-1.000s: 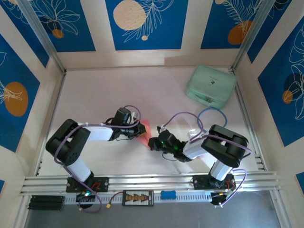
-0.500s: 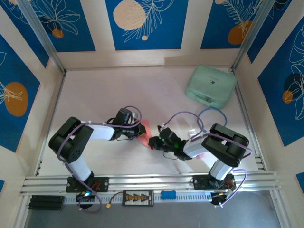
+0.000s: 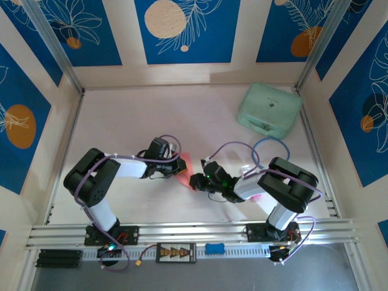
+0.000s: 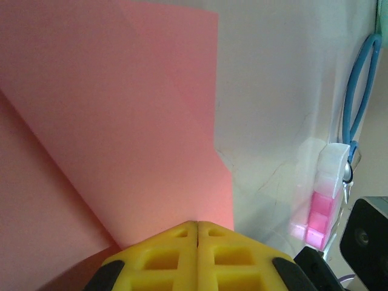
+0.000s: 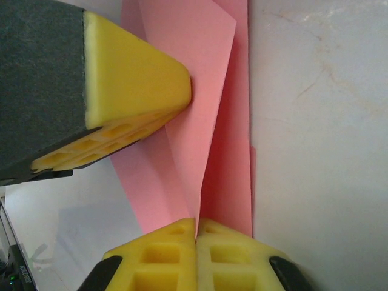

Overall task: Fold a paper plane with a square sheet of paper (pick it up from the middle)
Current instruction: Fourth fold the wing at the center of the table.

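Left gripper [image 4: 197,227] — yellow fingertips pressed together, nothing pinched, nose down on the thin salmon-pink square sheet of paper [image 4: 121,121]. Right gripper [image 5: 196,224] closed on the edge of a fold, tip resting on the same paper from the opposite side. In the right wrist view, left gripper's yellow wedge bearing on a flap just above.

Sheet not flat: overlapping flaps, diagonal creases, one long narrow pointed fold slightly proud of the layer beneath. Position: on the pale surface [image 3: 133,115], between the two gripper tips, near the centre and toward the arms, well apart from the mint-green rounded case [image 3: 269,110] in the far right corner.

Change over the last second — small. Inward swing of the left elbow, slight lowering of the left gripper, right gripper still. Wedge of pink in the overhead view narrower than a second ago. Both closed throughout.

Reading: left tips serving as a pressing tool, right tips pinching a fold. Folding partway through; no slim dart with a centre ridge yet. Risk: thin paper skidding or buckling under the left gripper's push.

Blue cable loop [image 4: 357,91] and small chunky bright-pink stick-shaped piece [image 4: 318,215] off to the side, not involved.
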Tool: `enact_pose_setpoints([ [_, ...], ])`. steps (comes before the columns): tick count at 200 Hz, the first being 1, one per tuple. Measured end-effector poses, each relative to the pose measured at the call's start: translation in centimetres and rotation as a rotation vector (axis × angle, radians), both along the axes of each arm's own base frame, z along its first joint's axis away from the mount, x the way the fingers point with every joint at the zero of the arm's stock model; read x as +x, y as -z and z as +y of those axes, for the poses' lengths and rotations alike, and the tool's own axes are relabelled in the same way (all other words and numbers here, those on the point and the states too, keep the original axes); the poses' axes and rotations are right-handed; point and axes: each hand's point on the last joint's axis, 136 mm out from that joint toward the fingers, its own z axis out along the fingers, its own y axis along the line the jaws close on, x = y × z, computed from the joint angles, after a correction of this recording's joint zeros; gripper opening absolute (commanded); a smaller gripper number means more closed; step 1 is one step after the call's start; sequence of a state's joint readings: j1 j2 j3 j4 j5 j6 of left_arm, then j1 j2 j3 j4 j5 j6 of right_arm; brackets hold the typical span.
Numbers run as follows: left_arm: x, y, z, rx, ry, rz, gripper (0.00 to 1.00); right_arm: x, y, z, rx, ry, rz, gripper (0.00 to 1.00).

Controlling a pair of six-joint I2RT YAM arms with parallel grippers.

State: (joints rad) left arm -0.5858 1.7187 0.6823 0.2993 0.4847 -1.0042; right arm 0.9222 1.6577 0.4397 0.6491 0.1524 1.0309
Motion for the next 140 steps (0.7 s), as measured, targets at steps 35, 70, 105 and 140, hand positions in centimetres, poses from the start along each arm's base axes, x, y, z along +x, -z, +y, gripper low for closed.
enact_pose_setpoints([
  [35,-0.01,0.19,0.01,0.004,0.002,0.002,0.03,-0.01,0.03,0.01,-0.003,-0.001,0.004,0.06],
  [70,0.0,0.22,0.0,0.008,0.007,0.001,0.03,0.03,0.02,0.03,-0.004,-0.002,0.008,0.06],
  [105,0.13,0.42,-0.08,0.018,0.011,0.008,0.03,0.02,0.02,0.03,0.001,0.0,0.018,0.06],
  [140,0.17,0.49,-0.04,0.022,0.009,0.008,0.02,0.03,0.04,0.02,0.001,0.002,0.022,0.06],
])
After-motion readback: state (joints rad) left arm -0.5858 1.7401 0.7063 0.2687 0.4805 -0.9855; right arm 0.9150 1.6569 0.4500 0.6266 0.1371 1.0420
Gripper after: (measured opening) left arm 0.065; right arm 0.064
